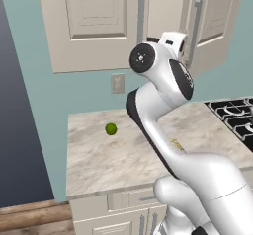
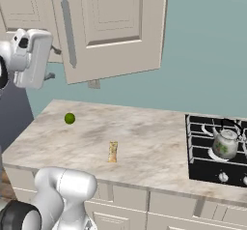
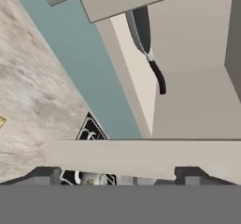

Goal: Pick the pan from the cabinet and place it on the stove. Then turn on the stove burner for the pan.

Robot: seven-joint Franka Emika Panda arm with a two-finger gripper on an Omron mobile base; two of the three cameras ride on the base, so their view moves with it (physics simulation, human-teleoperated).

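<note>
A white robot arm reaches up toward a cream wall cabinet (image 1: 94, 26) that hangs over a marbled surface (image 1: 123, 155). The right door (image 2: 108, 28) stands swung open toward the room, which judging by the task is so the arm can get at what is stored inside. The hand (image 3: 117, 177) is raised to the level of the open door, its two fingertips (image 3: 47, 176) spread wide apart with nothing between them. The near edge of the open door crosses just in front of the fingertips in the hand view.

The pan (image 3: 141, 28) is inside the cabinet, well beyond the hand. In the hand view it shows as a dark grey curved body partly hidden behind the closed left door, with its thin black handle (image 3: 157, 75) sticking out of it toward the open side of the cabinet. The long axis runs from the hidden body out along that handle, so the handle is likely the reachable end. Whether the pan lies flat on the shelf cannot be told.

On the surface lie a small green lime (image 2: 70, 118) near the far left and a small tan item (image 2: 112, 151) closer to the front. To the right sits the black stove (image 2: 207, 168) with a white and green kettle (image 2: 225, 143) on one burner and silver knobs along its near edge
</note>
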